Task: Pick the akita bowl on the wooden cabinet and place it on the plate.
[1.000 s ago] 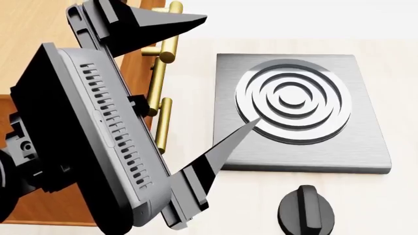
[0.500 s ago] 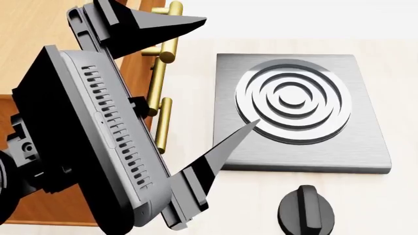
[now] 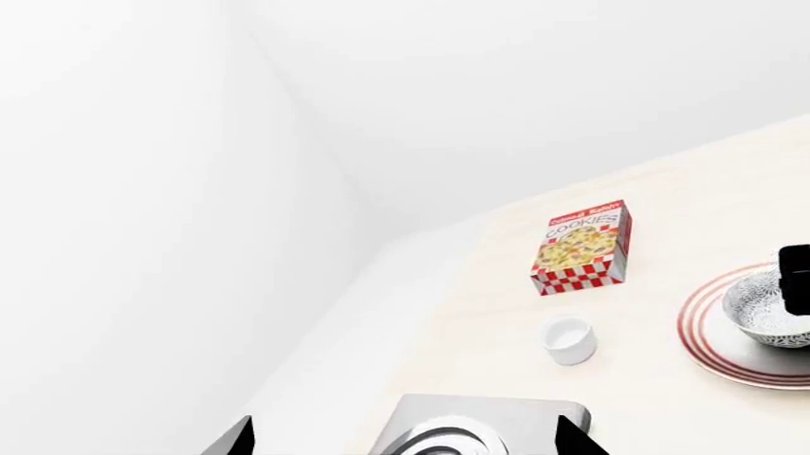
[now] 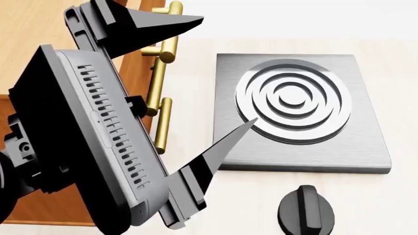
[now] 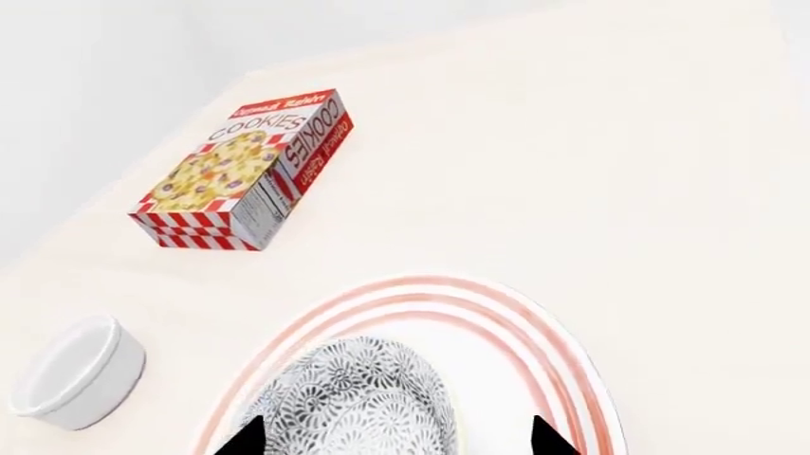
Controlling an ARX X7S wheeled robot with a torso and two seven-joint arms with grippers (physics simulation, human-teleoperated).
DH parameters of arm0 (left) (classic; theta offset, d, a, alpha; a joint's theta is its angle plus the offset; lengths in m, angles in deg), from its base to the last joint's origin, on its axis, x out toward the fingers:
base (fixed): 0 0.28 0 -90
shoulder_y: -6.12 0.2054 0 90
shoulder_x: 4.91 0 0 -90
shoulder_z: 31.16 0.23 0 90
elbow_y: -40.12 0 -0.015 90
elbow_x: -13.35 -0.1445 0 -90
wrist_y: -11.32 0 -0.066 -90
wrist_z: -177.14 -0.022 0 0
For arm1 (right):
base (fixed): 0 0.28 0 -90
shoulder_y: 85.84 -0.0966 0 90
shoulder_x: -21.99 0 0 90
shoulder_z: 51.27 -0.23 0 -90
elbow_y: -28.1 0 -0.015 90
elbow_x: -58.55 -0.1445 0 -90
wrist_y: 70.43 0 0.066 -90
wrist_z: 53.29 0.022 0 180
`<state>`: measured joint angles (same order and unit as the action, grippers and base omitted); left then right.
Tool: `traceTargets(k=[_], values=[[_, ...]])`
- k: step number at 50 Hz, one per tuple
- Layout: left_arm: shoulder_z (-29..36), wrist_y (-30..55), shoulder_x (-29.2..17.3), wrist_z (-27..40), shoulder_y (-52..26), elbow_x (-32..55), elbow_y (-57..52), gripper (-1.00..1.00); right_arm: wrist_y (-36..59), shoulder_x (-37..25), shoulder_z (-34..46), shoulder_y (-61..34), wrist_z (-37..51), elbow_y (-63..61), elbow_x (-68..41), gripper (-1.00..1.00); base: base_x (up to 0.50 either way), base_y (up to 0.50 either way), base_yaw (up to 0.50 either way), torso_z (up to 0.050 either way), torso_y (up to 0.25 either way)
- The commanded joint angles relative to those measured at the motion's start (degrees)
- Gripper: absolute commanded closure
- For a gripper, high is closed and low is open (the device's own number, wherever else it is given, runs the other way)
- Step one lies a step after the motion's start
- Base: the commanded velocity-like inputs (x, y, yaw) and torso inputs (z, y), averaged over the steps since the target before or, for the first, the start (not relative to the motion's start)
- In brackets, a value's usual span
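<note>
Between the fingertips (image 5: 247, 438) of the right gripper (image 5: 395, 436), spread wide and closed on nothing: the black-and-white patterned akita bowl (image 5: 360, 398). Sits upright on the wide round white plate with red concentric rings (image 5: 532, 332), one tip just at its rim, the other clear of it over bare plate. Judged as released, with the jaws kept apart so that a straight lift can clear the rim without dragging the bowl along.

Beyond the plate on the pale tabletop (image 5: 608, 142): a small plain white cup (image 5: 76, 370) just beside it, and farther off a red-and-white cardboard cookies box (image 5: 247, 171) lying flat.

On the other side, the left gripper (image 4: 228, 68) also gapes wide, holding nothing, parked high and close to the head camera between the orange-brown wooden cabinet (image 4: 26, 39) with brass-coloured bar handles (image 4: 160, 98) on the left and the square grey stove with a ringed burner (image 4: 294, 112) on the right, a black knob (image 4: 307, 213) nearer. Likely held there only to stay out of the working arm's way.

Seen from that left wrist too: bowl (image 3: 765, 308) resting within the plate's rings (image 3: 708, 332), well apart from the cabinet. Placement looks done; remaining worry, a fingertip nudging the rim on retreat.
</note>
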<state>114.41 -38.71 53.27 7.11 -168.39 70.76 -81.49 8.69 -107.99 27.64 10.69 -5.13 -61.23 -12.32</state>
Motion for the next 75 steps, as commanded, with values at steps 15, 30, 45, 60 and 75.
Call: traceTargets(k=[15, 30, 45, 60, 75], values=[[-0.1, 0.2, -0.2, 0.0, -0.3, 0.3, -0.2, -1.00, -0.1, -4.1, -4.1, 3.4, 5.1, -12.6, 0.5, -1.00, 0.00, 0.00, 0.00, 0.000, 0.000], [0.0, 0.0, -0.2, 0.0, -0.2, 0.2, -0.1, -1.00, 1.2, -6.6, -3.9, 2.3, 7.4, -17.4, 2.3, -1.00, 0.00, 0.00, 0.00, 0.000, 0.000], [-0.1, -0.2, -0.4, 0.2, 0.1, 0.3, -0.4, -1.00, 2.9, -10.4, -4.9, 1.8, 10.6, -25.1, 3.9, -1.00, 0.00, 0.00, 0.00, 0.000, 0.000], [-0.2, -0.2, -0.5, 0.5, 0.2, 0.7, -0.7, -1.00, 4.1, -13.8, -7.3, 2.1, 12.6, -32.1, 3.4, -1.00, 0.00, 0.00, 0.00, 0.000, 0.000], [-0.3, -0.2, -0.6, 0.4, 0.0, 0.8, -0.5, -1.00, 5.8, -18.3, -9.9, 0.8, 15.3, -39.3, 2.0, -1.00, 0.00, 0.00, 0.00, 0.000, 0.000]])
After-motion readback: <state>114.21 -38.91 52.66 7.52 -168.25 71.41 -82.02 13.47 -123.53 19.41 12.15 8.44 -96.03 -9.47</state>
